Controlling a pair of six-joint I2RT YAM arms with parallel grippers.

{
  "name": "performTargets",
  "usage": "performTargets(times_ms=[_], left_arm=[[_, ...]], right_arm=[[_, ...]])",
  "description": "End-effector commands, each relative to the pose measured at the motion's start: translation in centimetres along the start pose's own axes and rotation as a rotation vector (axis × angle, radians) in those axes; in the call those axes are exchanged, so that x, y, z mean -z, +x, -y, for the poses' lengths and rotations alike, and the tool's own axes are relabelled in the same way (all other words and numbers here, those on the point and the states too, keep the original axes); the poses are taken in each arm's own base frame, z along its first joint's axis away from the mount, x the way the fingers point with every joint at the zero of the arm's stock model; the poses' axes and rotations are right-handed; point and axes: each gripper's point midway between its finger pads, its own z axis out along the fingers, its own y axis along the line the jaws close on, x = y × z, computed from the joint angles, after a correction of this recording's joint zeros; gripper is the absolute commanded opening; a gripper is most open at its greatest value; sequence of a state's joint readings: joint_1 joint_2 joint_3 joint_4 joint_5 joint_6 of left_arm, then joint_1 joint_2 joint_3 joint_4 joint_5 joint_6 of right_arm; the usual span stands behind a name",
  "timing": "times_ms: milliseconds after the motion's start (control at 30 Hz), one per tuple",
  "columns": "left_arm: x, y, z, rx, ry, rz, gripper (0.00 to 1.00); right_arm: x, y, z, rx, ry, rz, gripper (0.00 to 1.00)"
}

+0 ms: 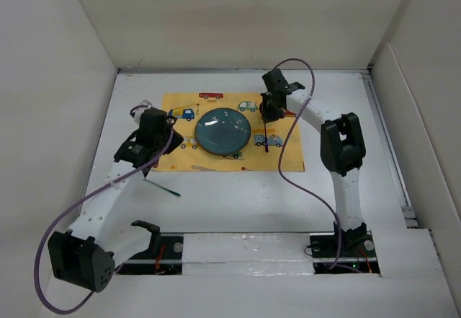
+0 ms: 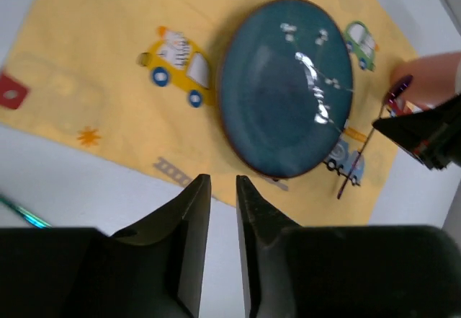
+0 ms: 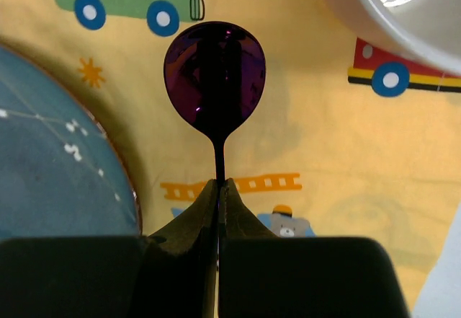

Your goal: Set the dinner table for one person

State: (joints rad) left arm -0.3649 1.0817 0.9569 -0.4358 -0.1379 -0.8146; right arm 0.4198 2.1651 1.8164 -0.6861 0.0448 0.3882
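Observation:
The white dinner table [image 1: 238, 202] carries a yellow car-print mat [image 1: 180, 156] with a blue plate [image 1: 223, 132] on it. My right gripper [image 1: 268, 116] is shut on the thin handle of a purple spoon [image 3: 214, 73] just right of the plate [image 3: 57, 159], over the mat. The spoon's handle [image 1: 267, 143] points toward me. My left gripper [image 1: 171, 122] hovers at the mat's left edge. In its wrist view its jaws [image 2: 223, 184] stand a narrow gap apart with nothing between them, pointing at the plate [image 2: 284, 94].
A thin green utensil [image 1: 162, 187] lies on the bare table near the left arm and shows in the left wrist view [image 2: 21, 213]. A pale bowl or cup rim [image 3: 403, 8] sits on the mat beyond the spoon. Pale panels wall the table.

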Motion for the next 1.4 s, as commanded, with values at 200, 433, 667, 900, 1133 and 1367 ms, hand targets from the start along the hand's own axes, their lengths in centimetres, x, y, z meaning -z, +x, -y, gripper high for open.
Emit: performTargets(times_ms=[200, 433, 667, 900, 1133, 1367], left_arm=[[1.2, 3.4, -10.0, 0.197, -0.263, -0.120, 0.49], [1.6, 6.6, -12.6, 0.289, -0.426, -0.234, 0.49], [1.6, 7.8, -14.4, 0.368, -0.496, -0.251, 0.66], [0.9, 8.7, -18.1, 0.392, -0.611, -0.280, 0.63], [0.0, 5.3, -22.0, 0.388, -0.794, -0.191, 0.56], [-1.9, 4.4, -23.4, 0.366, -0.828, -0.198, 0.49]], right_arm=[[-1.8, -0.6, -0.2, -0.042, 0.004, 0.021, 0.00], [-2.0, -0.5, 0.4, -0.064, 0.021, 0.002, 0.24], [0.3, -0.6, 0.1, -0.087, 0.002, 0.014, 0.43], [9.6, -0.7, -5.4, -0.079, -0.184, 0.166, 0.31], [17.7, 3.7, -9.2, -0.015, -0.377, 0.258, 0.11], [20.3, 5.4, -8.3, 0.004, -0.424, 0.303, 0.17]])
